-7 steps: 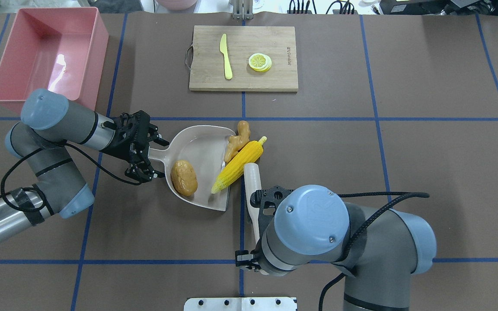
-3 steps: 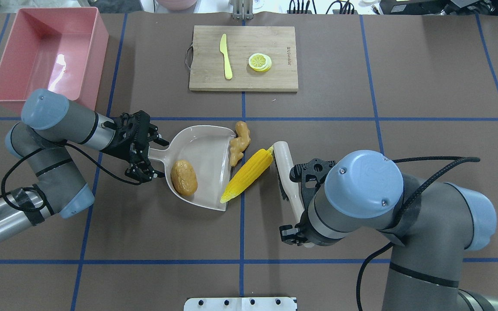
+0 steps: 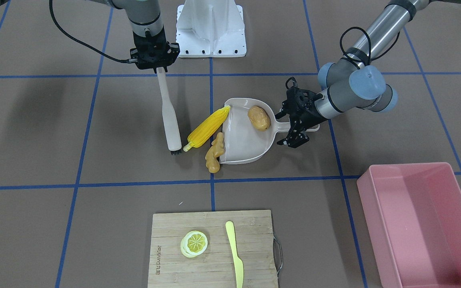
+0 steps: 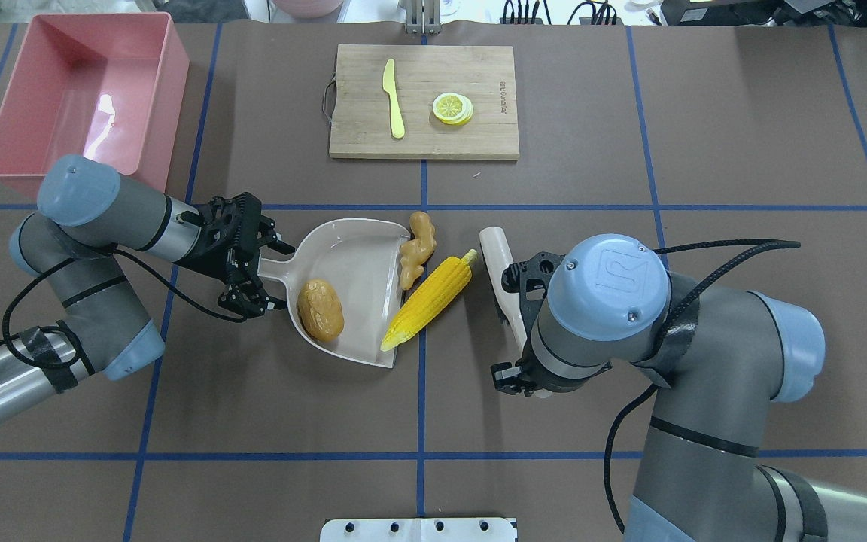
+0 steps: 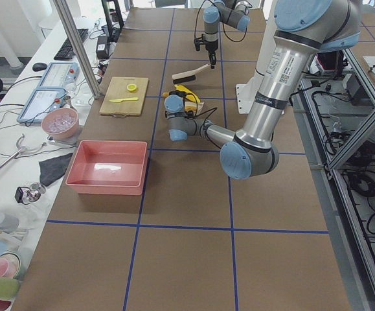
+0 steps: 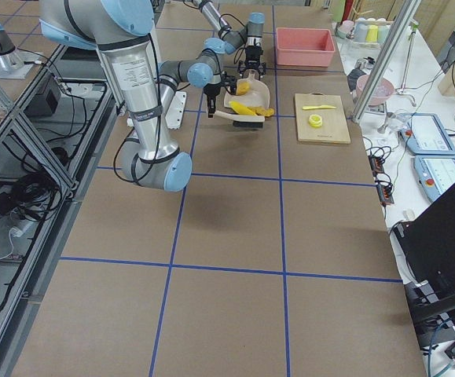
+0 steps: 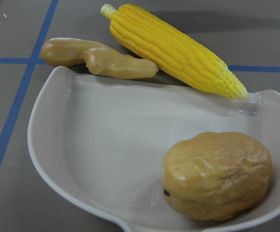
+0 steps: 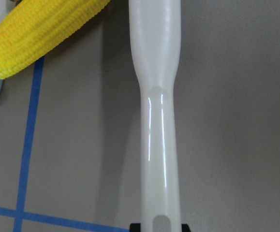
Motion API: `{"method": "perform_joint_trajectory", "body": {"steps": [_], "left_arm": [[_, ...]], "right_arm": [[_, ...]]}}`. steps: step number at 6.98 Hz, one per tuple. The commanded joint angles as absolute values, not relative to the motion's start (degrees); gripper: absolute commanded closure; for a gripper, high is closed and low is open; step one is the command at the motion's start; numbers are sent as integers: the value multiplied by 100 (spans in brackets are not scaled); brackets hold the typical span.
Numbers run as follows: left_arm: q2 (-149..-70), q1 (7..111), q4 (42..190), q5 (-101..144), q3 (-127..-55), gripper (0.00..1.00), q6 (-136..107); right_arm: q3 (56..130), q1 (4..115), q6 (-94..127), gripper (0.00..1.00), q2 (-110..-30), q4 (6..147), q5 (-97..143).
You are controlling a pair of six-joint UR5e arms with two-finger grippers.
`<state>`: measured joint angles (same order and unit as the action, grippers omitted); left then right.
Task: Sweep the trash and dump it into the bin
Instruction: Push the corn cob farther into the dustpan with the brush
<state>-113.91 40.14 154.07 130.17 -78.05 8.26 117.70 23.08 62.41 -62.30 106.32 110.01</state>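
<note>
Right gripper clamped on my brush, left gripper open around the dustpan's handle: potato in, corn and ginger beside my bristles, bin unfilled.

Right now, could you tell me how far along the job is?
Done: the potato lies in the dustpan, the left end effector open around the handle. In hand: the right end effector holds the brush beside the corn. Left: corn and ginger at the pan's lip; bin empty.

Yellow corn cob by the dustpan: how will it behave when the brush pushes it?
The yellow toy corn cob is round and tapered, so it will probably roll, veering toward its narrow tip. Its moulded plastic look suggests stiff and light.
</note>
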Motion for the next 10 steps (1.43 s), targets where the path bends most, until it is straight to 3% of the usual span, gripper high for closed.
{"method": "perform_joint_trajectory", "body": {"steps": [1, 7, 10], "left_arm": [[-11391, 4008, 15407, 13017, -7805, 4, 826], [-11391, 3999, 15407, 13008, -7770, 4, 826], [-11391, 3999, 15407, 13017, -7761, 4, 835]], "right_arm": [[11288, 2495, 5961, 100, -5916, 10600, 10925], [10294, 2654, 4905, 100, -5370, 10136, 10644], [10282, 2523, 4922, 100, -5133, 10090, 10749]]}}
